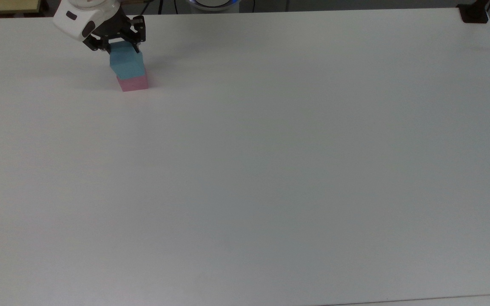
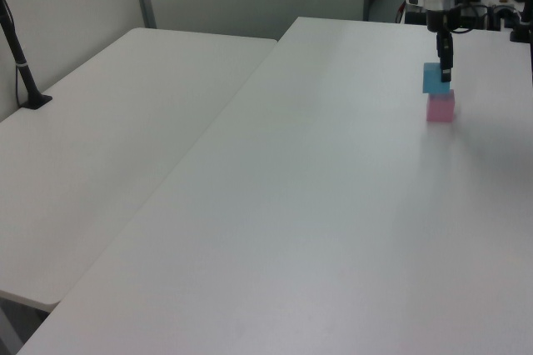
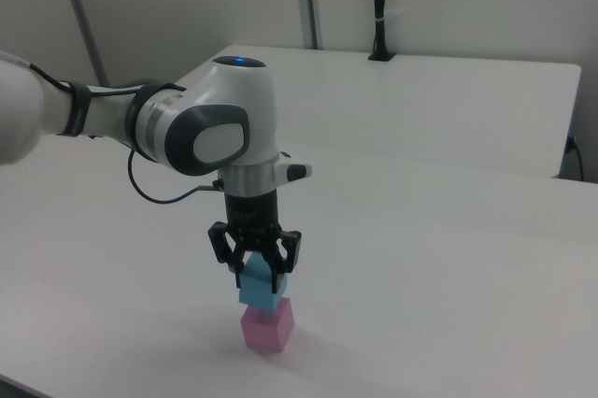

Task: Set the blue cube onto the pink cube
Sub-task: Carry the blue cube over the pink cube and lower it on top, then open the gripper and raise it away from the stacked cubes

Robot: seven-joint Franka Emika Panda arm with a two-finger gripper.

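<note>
In the right view, nearest the camera, the pink cube sits on the white table. Directly above it the blue cube seems to touch its top, twisted out of line. Behind, the gripper grips the blue cube. Judging by this, placement is in hand; next the fingers should part, then lift straight up, so the stack stays put

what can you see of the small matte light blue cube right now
The small matte light blue cube is plain and unmarked, and looks like foam. It sits between the fingers of the black two-finger gripper, which close on its upper part. It sits right above the small matte pale pink cube, seemingly resting on it, twisted out of line with it. The stack stands on the white table, near the top view's upper left corner.
</note>
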